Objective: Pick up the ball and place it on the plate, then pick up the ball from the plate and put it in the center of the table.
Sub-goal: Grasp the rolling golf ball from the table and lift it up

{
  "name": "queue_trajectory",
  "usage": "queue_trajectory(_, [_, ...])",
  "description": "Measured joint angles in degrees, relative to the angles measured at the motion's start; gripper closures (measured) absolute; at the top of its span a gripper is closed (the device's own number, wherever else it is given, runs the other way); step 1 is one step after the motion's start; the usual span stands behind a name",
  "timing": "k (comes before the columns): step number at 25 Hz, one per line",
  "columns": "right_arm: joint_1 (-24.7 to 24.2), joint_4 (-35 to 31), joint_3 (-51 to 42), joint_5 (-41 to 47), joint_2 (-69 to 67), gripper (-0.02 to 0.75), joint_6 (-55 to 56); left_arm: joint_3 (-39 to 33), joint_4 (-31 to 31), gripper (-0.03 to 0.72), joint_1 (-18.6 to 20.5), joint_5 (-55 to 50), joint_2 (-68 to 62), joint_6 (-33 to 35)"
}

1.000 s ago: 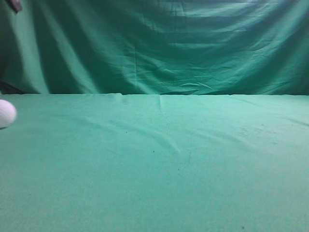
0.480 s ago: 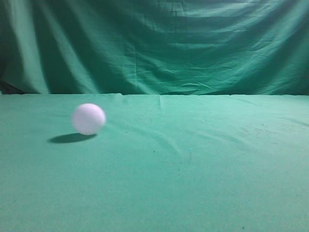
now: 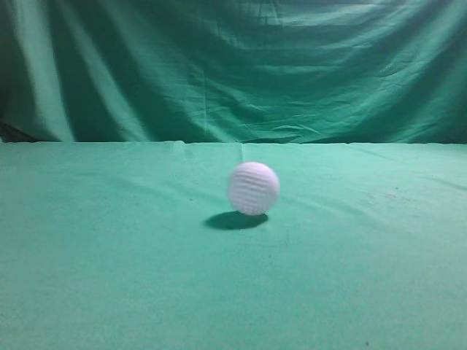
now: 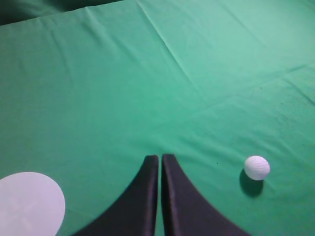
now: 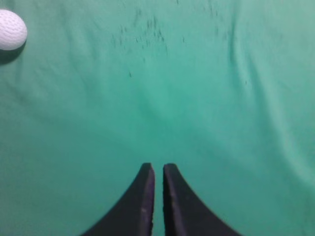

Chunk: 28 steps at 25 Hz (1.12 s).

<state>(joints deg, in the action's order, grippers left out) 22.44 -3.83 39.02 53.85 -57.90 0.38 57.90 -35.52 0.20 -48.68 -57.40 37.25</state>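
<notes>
Now you see the small white dimpled golf ball (image 3: 253, 188) on the wrinkled green cloth table (image 3: 350, 277), draped green backdrop (image 3: 233, 69) behind; round white plate (image 4: 29, 204) apart; left gripper (image 4: 160, 160) and right gripper (image 5: 158, 168) both pinched narrow, empty.

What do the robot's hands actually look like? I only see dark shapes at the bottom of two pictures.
Each hand is a pair of matte black fingers. The left hand and right hand look alike: two smooth blades, wide at the base, curving inward to narrow tips. No cables, markings or labels show, and the arms behind them are out of view.
</notes>
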Motion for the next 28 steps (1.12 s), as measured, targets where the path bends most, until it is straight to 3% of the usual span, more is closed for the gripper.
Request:
queue_trajectory(5, [0.0, 0.36, 0.05, 0.78, -3.96, 0.681, 0.9, -11.24, -3.62, 0.688, 0.0, 4.4, 9.39, 3.84])
queue_trajectory(12, [0.56, -1.66, 0.28, -2.85, -7.98, 0.681, -3.49, -21.53, -3.92, 0.688, -0.03, 7.06, 19.55, 6.21])
queue_trajectory(18, [8.55, -2.39, 3.39, -4.03, -14.75, 0.681, -5.86, -26.68, -3.92, 0.688, -0.03, 9.39, 25.23, 12.82])
queue_trajectory(22, [10.64, -2.57, 7.49, -6.11, -20.39, 0.681, -5.96, -28.74, -3.92, 0.688, -0.03, 10.24, 25.9, 13.46])
queue_trajectory(26, [10.73, -3.18, 10.68, -6.76, -25.52, 0.486, -5.96, -30.31, -3.39, 0.688, -0.03, 11.52, 25.9, 13.65])
queue_trajectory(28, [10.73, -3.18, 11.52, -7.0, -27.71, 0.348, -5.96, -30.31, -3.39, 0.688, -0.03, 12.08, 25.9, 13.65])
